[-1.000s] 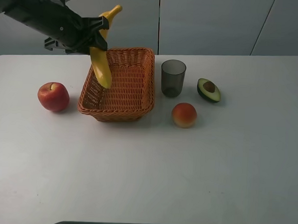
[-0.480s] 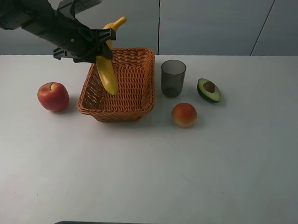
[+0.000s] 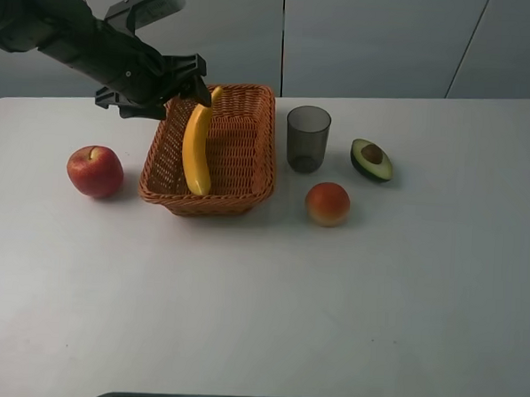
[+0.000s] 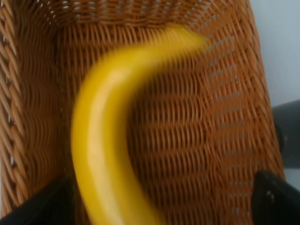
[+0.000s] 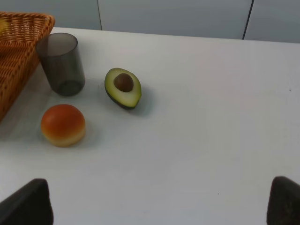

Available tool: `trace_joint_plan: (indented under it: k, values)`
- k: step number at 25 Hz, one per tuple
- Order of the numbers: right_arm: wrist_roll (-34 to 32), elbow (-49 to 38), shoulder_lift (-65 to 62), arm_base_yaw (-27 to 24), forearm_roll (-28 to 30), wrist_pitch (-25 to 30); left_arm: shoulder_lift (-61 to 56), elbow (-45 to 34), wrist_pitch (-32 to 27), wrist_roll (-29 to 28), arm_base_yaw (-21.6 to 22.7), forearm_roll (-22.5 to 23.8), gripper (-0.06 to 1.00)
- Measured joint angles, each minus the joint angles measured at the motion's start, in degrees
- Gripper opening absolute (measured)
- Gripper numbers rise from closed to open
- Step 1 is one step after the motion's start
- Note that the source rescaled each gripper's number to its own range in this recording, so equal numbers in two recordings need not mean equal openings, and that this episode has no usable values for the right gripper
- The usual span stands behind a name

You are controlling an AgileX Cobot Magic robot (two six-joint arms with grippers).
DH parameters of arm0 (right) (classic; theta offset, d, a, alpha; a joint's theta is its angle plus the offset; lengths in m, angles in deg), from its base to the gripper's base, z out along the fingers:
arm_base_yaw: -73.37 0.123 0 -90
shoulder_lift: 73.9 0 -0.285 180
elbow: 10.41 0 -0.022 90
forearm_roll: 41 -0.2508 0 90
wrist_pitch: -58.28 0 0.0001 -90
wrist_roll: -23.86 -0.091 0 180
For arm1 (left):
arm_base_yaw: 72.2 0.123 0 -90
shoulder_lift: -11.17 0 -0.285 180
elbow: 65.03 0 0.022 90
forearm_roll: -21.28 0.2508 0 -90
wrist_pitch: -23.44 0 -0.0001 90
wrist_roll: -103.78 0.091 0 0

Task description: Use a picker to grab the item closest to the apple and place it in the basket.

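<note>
A yellow banana [image 3: 196, 150] lies lengthwise in the woven basket [image 3: 248, 189], its upper end leaning on the back rim. In the left wrist view the banana [image 4: 98, 140] is blurred and curves across the basket floor [image 4: 206, 140]. My left gripper [image 3: 184, 80] hovers over the basket's back left corner, open, with its fingertips [image 4: 42, 206] wide apart on either side of the banana. The red apple [image 3: 95, 171] sits on the table left of the basket. My right gripper [image 5: 159, 201] is open and holds nothing; it does not show in the exterior view.
A dark translucent cup [image 3: 307, 138] stands just right of the basket. An avocado half [image 3: 372, 160] lies further right, and an orange-red round fruit [image 3: 327, 203] sits in front of the cup. The white table [image 3: 268, 305] stretches toward the front.
The banana hung from my left gripper above the basket; it has since been let go and has dropped into the basket. The gripper shifted slightly right.
</note>
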Motion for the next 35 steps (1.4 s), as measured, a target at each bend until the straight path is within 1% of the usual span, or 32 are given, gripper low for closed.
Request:
trace_joint_plan:
  k: [3, 6, 10, 13, 14, 17, 18, 21, 23, 27, 29, 32, 35]
  values:
    - [0.0, 0.0, 0.0, 0.0, 0.0, 0.0, 0.0, 0.0, -0.7, 0.0, 0.0, 0.5, 0.99]
    - [0.0, 0.0, 0.0, 0.0, 0.0, 0.0, -0.2, 0.0, -1.6, 0.0, 0.0, 0.9, 0.99]
    - [0.0, 0.0, 0.0, 0.0, 0.0, 0.0, -3.1, 0.0, -3.6, 0.0, 0.0, 3.5, 0.99]
    - [0.0, 0.0, 0.0, 0.0, 0.0, 0.0, -6.5, 0.0, -6.2, -0.6, 0.0, 8.2, 0.99]
    - [0.0, 0.0, 0.0, 0.0, 0.0, 0.0, -7.5, 0.0, -7.6, -1.5, 0.0, 10.6, 0.99]
    - [0.0, 0.0, 0.0, 0.0, 0.0, 0.0, -10.9, 0.0, -11.8, -5.8, 0.0, 19.7, 0.98]
    - [0.0, 0.0, 0.0, 0.0, 0.0, 0.0, -12.0, 0.0, -13.6, -7.8, 0.0, 23.7, 0.98]
    - [0.0, 0.0, 0.0, 0.0, 0.0, 0.0, -15.2, 0.0, -17.7, -10.5, 0.1, 30.0, 0.98]
    - [0.0, 0.0, 0.0, 0.0, 0.0, 0.0, -17.2, 0.0, -20.4, -11.0, 0.6, 31.6, 0.98]
    - [0.0, 0.0, 0.0, 0.0, 0.0, 0.0, -23.0, -0.3, -24.7, -11.2, 1.1, 32.4, 0.98]
    - [0.0, 0.0, 0.0, 0.0, 0.0, 0.0, -27.1, -2.3, -24.7, -11.4, 1.2, 32.7, 0.98]
    - [0.0, 0.0, 0.0, 0.0, 0.0, 0.0, -35.7, -8.0, -23.7, -11.6, 1.2, 33.4, 0.98]
    - [0.0, 0.0, 0.0, 0.0, 0.0, 0.0, -45.1, -12.9, -23.9, -12.1, 1.2, 34.7, 0.98]
